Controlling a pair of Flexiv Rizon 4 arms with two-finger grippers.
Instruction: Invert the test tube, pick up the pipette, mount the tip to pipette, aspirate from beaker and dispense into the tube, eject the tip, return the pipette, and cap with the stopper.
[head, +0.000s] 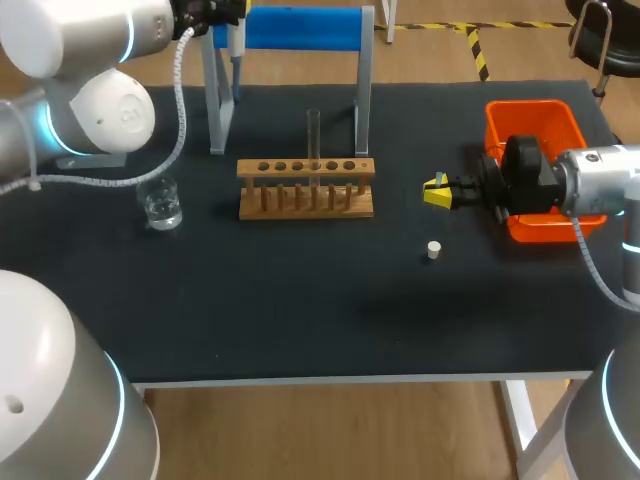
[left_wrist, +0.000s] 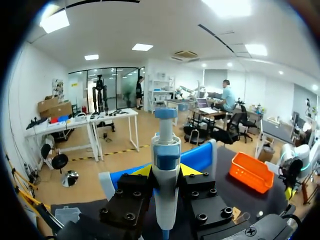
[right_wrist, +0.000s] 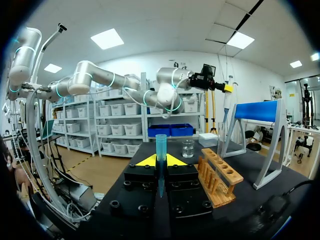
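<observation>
head view, left pincer, pipette top cut off

Pipette in left end effector; tip in right end effector

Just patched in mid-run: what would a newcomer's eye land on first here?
The orange bin at the table's right side stands out, with the right gripper beside it shut on a teal pipette tip. At the far left, the left gripper is shut on the pipette by the blue stand; a wooden rack with one upright test tube sits mid-table.
</observation>
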